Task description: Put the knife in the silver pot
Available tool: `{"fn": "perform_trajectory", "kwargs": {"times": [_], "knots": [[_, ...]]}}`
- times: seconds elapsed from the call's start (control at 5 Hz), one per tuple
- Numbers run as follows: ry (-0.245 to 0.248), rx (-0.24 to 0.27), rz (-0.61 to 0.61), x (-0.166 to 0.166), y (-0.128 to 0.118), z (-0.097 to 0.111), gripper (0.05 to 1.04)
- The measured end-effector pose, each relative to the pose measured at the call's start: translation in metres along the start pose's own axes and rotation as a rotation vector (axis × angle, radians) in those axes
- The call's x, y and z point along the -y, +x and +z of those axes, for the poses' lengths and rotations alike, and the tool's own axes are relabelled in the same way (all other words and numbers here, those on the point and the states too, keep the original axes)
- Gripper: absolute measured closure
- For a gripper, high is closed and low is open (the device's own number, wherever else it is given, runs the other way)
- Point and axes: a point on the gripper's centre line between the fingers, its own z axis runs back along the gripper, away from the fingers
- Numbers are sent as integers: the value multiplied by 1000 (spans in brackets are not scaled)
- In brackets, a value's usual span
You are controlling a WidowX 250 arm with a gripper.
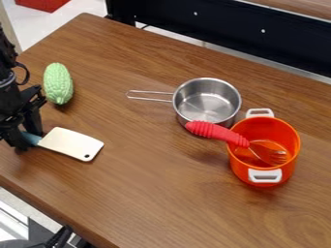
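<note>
One knife (71,144) at hand (27,138), wide gap to silver pot (207,102)

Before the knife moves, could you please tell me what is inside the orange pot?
A fork's metal end is inside the orange pot, its red handle sticking out. The near wall hides part of the pot's floor.

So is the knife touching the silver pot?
Apart. The camera view shows it: a broad stretch of the wooden table separates the knife from the silver pot, even from the pot's wire handle.
</note>
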Motion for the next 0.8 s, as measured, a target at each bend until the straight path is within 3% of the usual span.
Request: {"fn": "perform_trajectory", "kwargs": {"times": [0.2,0.4,0.6,0.8], "knots": [[5,-10,-17,-1,-2,0,851],[34,-49,-22,-5,-12,2,862],[34,-81,7,-2,-25,22,862],[1,-123,65,12,-39,44,862]]}}
